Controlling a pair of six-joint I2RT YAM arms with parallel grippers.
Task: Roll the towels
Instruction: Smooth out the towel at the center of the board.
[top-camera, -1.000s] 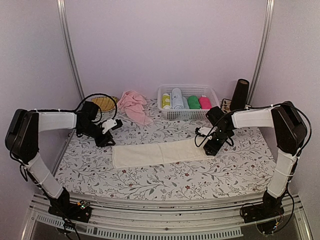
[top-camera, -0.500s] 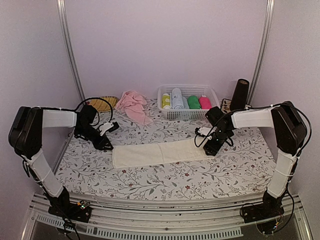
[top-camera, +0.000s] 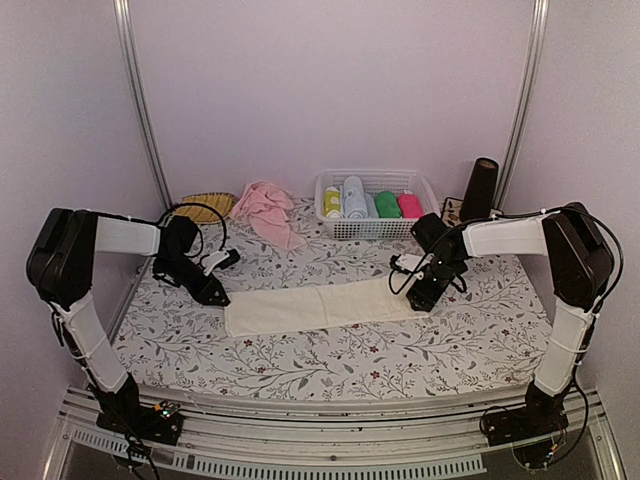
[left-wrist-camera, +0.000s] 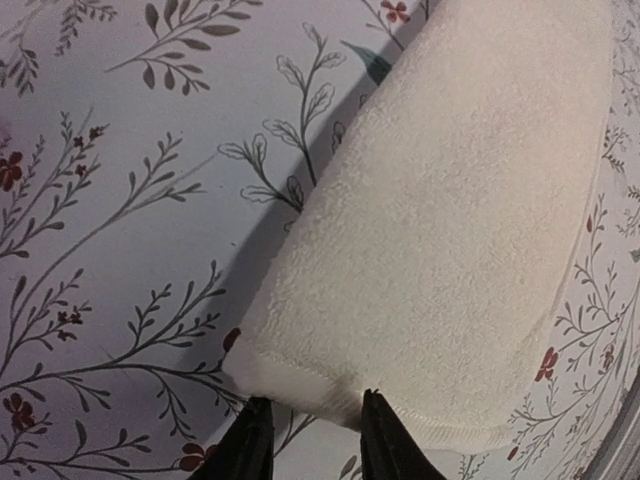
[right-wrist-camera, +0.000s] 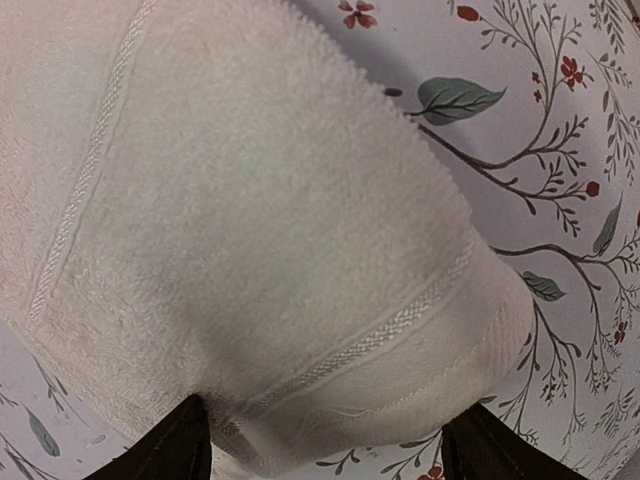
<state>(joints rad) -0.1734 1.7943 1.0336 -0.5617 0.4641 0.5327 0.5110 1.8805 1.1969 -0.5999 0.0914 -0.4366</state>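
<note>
Jaws: left gripper (left-wrist-camera: 315, 420) narrow, right gripper (right-wrist-camera: 330, 425) wide | both at cream towel (top-camera: 318, 305) ends

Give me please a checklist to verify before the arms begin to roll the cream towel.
1. Cream towel lies stretched out as one long strip: ok.
2. Left hand is at the strip's left end, fingers on either side of the hem: ok.
3. Left hand has a firm grip on the hem: not yet.
4. Right hand is at the right end, jaws wide, with the towel end between them: ok.
5. Pink towel lies apart from the strip, crumpled at the back: ok.
6. Pink towel is spread out ready for rolling: not ok.
</note>
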